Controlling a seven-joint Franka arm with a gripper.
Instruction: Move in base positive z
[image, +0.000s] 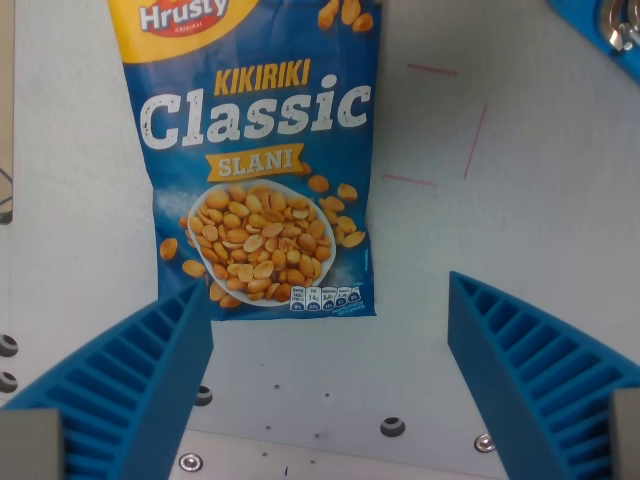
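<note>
You are looking down past the hand (330, 350), its blue fingers (130, 385) spread apart and empty, the peanut bag (258, 160) lying flat on the tabletop (500, 220) just ahead; next, lift straight up.

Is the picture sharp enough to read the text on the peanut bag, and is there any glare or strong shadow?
In the wrist view, the peanut bag is sharp: "KIKIRIKI Classic SLANI" reads clearly, though the small nutrition boxes are too fine to read. Lighting is even, with no strong glare on the bag. The blue fingers up close look slightly soft, and the table shows only faint shadow.
</note>
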